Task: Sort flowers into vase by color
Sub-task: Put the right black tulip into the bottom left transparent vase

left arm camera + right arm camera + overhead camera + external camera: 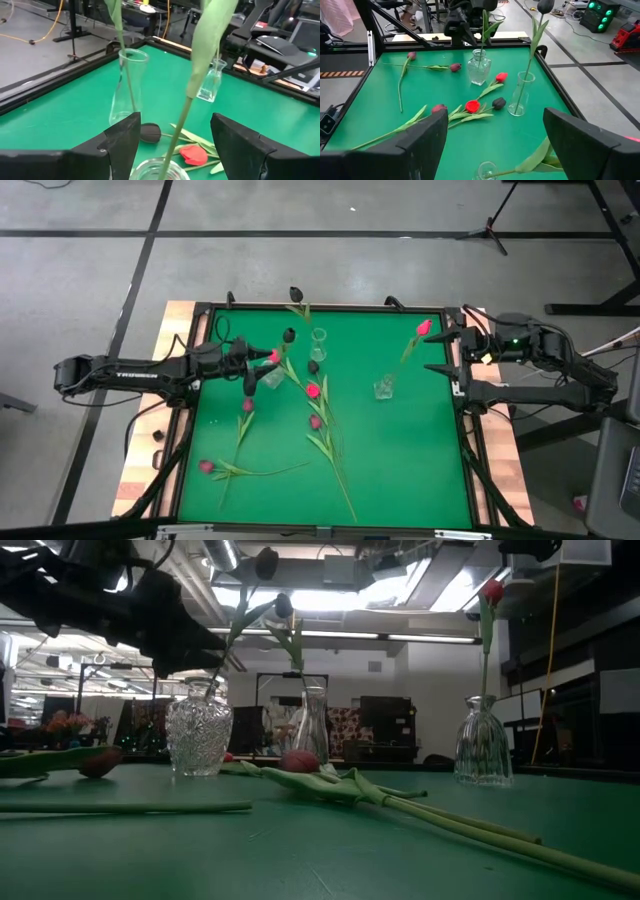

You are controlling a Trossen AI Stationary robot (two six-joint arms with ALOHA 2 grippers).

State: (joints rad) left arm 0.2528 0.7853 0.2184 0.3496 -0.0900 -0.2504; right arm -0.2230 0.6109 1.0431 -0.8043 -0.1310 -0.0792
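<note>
Left pincer (172, 145) agape around flower stem (175, 135)

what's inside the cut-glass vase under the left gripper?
One green stem stands in the cut-glass vase, between the open left gripper fingers. Its flower head is out of the wrist view, and the vase's bottom isn't visible.

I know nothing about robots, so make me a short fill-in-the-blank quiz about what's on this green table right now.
1. The number of clear glass vases standing on the green table is ____.
2. The slim clear vase near the right gripper holds a single tulip whose head is bright ____.
3. The left gripper hovers over the cut-glass vase with its fingers ____.
4. The tulips not in vases are ____ on the table.

Missing words: three; pink-red; open; lying flat
</note>
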